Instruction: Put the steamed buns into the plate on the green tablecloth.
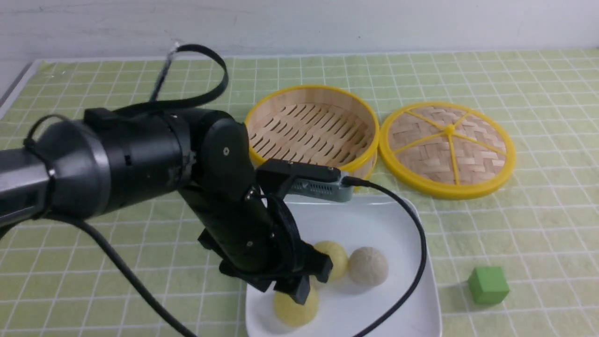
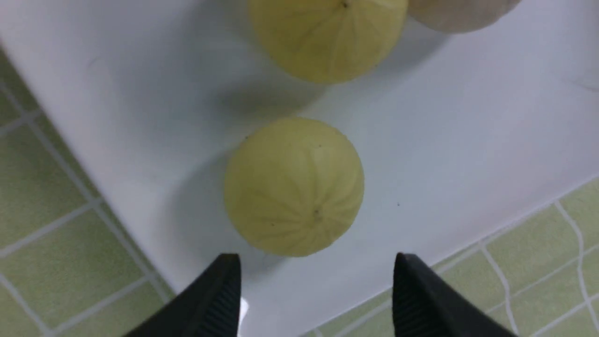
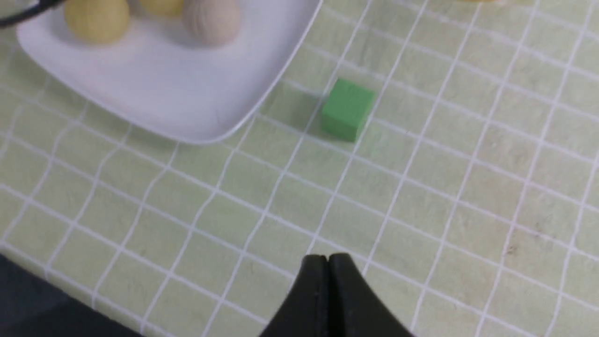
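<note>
Three steamed buns lie in the white square plate (image 1: 369,224) on the green tablecloth (image 1: 514,224). One pale yellow bun (image 1: 295,309) (image 2: 294,186) rests near the plate's front edge, free, just below my left gripper (image 1: 309,278) (image 2: 317,262), whose fingers stand open on either side and above it. A second yellow bun (image 1: 334,257) (image 2: 327,37) and a greyish-white bun (image 1: 368,266) (image 3: 211,21) sit behind it, side by side. My right gripper (image 3: 329,260) is shut on nothing, over bare cloth, and does not show in the front view.
A round yellow-rimmed bamboo steamer (image 1: 312,128) stands with nothing in it behind the plate, its woven lid (image 1: 447,147) beside it on the right. A green cube (image 1: 488,284) (image 3: 347,109) sits right of the plate. The left arm's cable (image 1: 412,262) arcs over the plate.
</note>
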You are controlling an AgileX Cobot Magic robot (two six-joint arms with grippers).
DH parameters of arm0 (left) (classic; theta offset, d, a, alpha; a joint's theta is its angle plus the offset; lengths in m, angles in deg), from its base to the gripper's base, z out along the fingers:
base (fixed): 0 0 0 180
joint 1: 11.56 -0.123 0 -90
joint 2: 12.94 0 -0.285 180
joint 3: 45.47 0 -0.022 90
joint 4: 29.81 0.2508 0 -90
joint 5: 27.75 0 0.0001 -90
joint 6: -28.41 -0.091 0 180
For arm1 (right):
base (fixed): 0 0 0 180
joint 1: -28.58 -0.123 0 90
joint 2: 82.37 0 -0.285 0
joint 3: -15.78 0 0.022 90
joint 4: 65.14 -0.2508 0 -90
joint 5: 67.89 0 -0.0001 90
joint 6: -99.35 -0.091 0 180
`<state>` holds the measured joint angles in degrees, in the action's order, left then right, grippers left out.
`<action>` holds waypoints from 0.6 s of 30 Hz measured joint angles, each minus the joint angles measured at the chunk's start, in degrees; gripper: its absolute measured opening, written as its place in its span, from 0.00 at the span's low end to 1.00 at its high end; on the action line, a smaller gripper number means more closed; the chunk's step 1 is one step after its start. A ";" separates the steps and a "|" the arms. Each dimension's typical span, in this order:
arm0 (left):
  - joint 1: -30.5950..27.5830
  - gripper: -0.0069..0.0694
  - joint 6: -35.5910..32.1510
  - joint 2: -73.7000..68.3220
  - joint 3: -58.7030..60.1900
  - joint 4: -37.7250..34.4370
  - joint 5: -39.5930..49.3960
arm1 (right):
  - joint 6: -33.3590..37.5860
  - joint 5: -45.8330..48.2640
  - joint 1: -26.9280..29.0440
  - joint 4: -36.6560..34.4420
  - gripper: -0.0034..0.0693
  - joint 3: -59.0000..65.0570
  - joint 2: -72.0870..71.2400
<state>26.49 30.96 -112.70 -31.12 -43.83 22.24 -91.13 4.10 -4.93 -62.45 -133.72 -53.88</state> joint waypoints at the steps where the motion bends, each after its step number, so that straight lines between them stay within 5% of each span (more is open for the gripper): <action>1: 0.00 0.71 0.00 0.89 0.00 0.30 0.38 | -1.50 -0.72 0.00 0.13 0.03 0.63 -3.12; 8: 0.00 0.69 0.00 3.07 0.00 0.75 1.11 | -3.55 -14.01 0.00 0.84 0.03 10.54 -14.50; 18: 0.00 0.16 0.18 3.31 0.00 0.99 1.99 | -1.41 -36.46 0.00 0.34 0.03 23.77 -14.47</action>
<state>26.49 31.14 -109.38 -31.12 -42.84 24.23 -92.53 -32.35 -4.93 -62.11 -109.94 -68.34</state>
